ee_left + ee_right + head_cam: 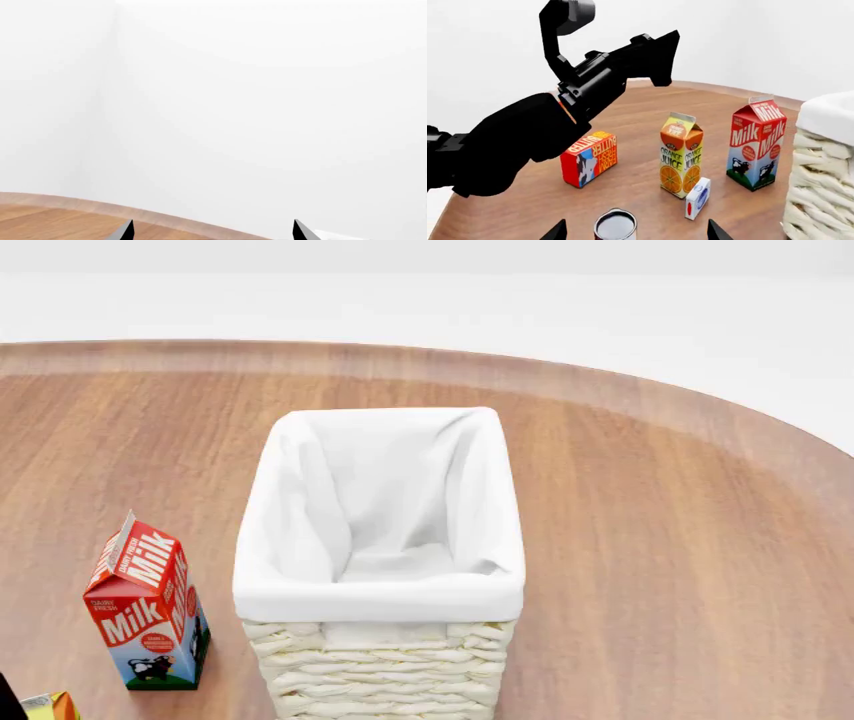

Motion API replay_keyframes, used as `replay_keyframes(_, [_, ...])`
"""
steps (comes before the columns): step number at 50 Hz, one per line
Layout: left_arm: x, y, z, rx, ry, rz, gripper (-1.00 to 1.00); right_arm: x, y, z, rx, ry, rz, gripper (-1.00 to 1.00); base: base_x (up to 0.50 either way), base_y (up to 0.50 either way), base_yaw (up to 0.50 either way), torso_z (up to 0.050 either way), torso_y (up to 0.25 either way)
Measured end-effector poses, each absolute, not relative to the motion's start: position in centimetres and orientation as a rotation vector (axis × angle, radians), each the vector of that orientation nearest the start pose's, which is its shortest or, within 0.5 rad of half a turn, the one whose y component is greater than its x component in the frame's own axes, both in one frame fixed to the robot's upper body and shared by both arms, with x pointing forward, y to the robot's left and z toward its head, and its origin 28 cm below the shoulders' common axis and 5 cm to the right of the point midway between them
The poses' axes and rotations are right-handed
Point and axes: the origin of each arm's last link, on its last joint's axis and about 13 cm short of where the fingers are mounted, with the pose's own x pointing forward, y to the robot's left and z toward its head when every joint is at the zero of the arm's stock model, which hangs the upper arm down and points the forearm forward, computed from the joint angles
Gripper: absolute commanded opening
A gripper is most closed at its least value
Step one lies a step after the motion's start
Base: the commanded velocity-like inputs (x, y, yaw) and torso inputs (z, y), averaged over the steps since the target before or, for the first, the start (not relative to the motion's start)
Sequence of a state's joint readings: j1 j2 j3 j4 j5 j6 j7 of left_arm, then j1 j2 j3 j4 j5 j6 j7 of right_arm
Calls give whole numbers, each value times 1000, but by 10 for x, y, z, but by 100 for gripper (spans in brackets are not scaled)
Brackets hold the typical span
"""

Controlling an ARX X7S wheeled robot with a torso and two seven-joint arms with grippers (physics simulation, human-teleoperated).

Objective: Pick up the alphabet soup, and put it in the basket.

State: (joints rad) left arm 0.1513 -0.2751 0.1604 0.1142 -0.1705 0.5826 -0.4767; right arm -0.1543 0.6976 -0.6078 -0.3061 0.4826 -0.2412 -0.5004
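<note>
Standing upright, the basket has the milk at its 9 o'clock; right gripper gapes empty over a can, left gripper likewise spread.

Basket mouth open; milk carton beside.
</note>
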Motion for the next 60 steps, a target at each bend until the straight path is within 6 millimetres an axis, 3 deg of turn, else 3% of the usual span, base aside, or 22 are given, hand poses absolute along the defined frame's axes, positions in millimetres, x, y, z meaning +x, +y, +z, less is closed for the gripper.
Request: replay_keyframes(60, [174,230,48,-86,-502,256,100,137,-113,9,-143,103,1192,100,0,0,0,0,0])
